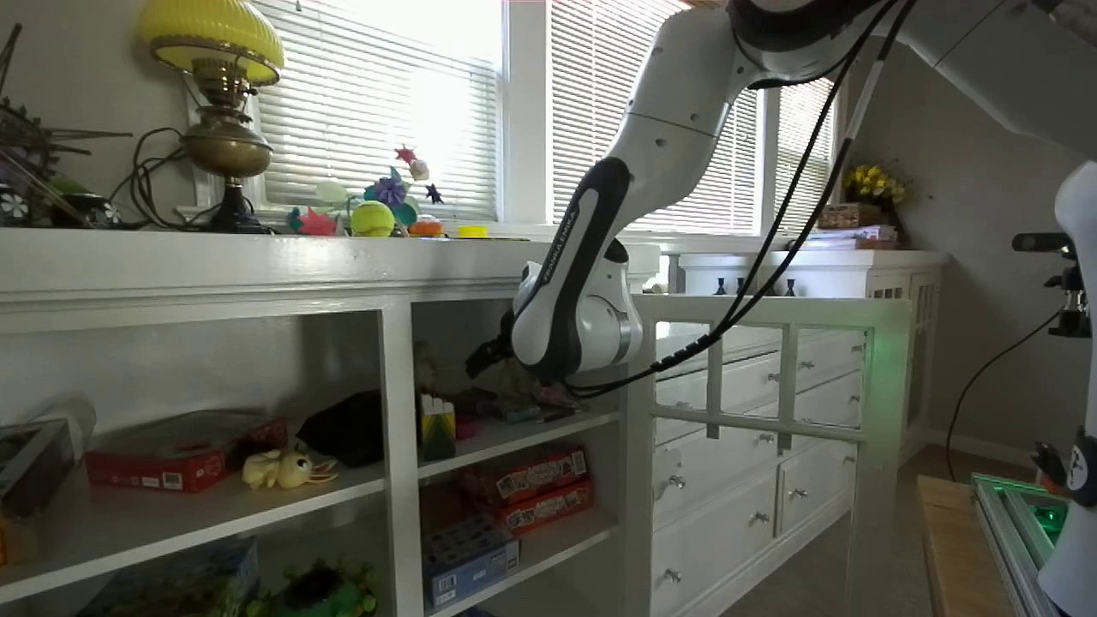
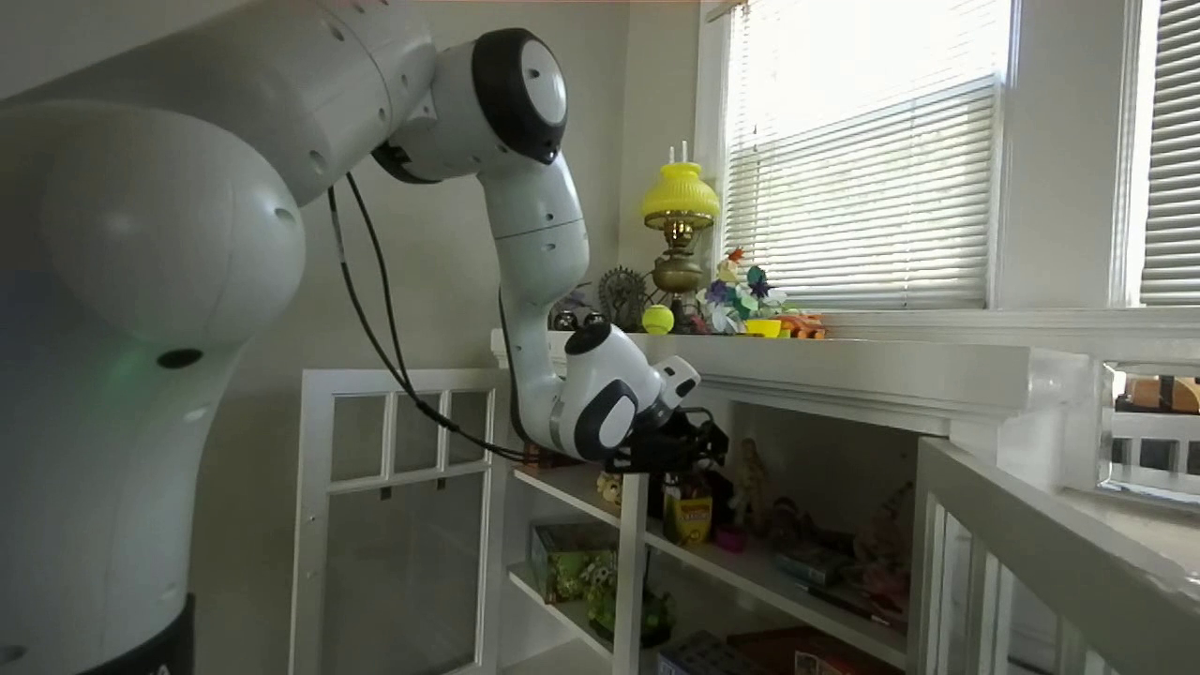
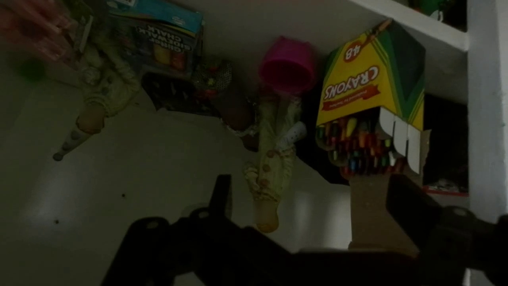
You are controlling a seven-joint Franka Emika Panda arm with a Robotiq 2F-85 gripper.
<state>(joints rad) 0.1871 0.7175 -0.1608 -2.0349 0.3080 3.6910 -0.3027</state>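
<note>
In an exterior view the arm [image 1: 673, 146] slants down from the upper right and holds its gripper [image 1: 482, 358], tipped slightly downward, over the upper shelf [image 1: 524, 444]; on the lower shelf [image 1: 574, 529] a blue box [image 1: 480, 566] sits at the front edge by the post [image 1: 401, 480], with red boxes [image 1: 544, 478] stacked farther along. In an exterior view the forearm [image 2: 542, 239] hangs nearly straight down, and the gripper shows just above a crayon box [image 2: 692, 520], upright near the upper shelf's front corner, beside the post. In the wrist view the fingers [image 3: 221, 196] stand wide apart, clamped on nothing; the crayon box is packed with crayons [image 3: 365, 145], its cardboard flap [image 3: 377, 214] close to one finger, contact unclear. A pink cup [image 3: 287, 65], its inside too dark to read, sits between the crayon box and a sidewalk chalk box [image 3: 170, 43].
</note>
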